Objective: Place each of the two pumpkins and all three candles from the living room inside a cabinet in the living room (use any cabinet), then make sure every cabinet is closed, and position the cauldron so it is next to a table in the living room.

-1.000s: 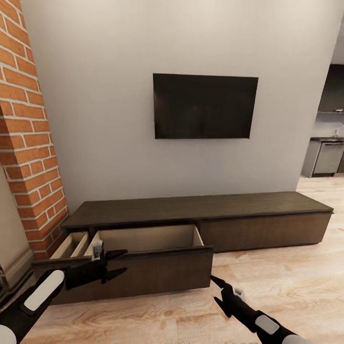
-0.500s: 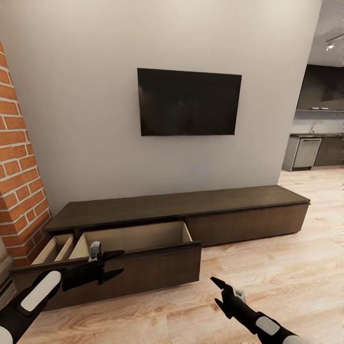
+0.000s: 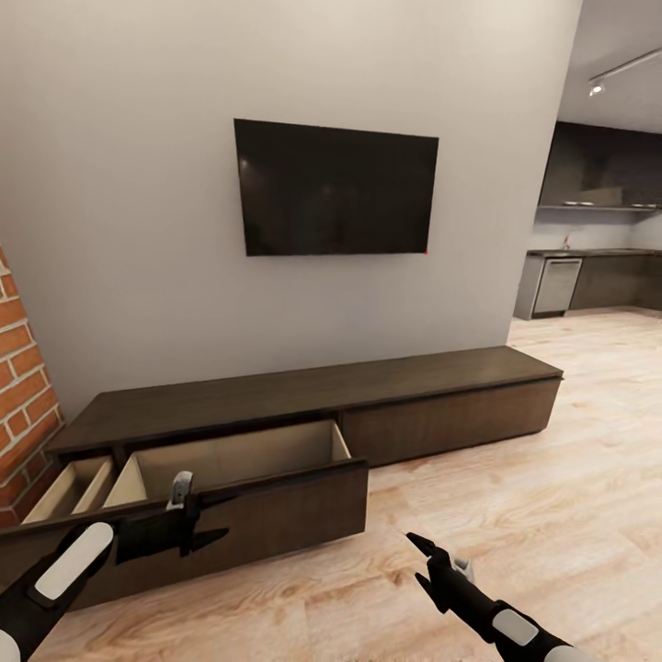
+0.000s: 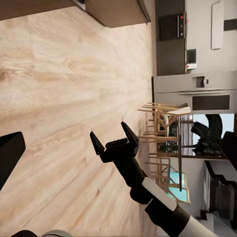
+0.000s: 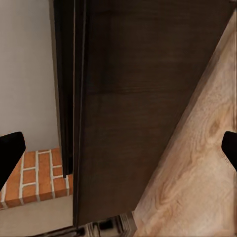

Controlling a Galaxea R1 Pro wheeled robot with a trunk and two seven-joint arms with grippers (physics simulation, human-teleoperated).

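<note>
Cabinet (image 3: 303, 405) drawer seen pulled open at 7 o'clock, both grippers, left (image 3: 210, 518) and right (image 3: 420, 561), spread and empty; pumpkins and candles judged next to be fetched.

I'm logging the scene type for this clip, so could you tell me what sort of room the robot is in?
Most likely a home living room: a flat black television hangs on the wall above a long, low dark cabinet with drawers pulled open, over wood flooring. A kitchen opens off beyond.
</note>
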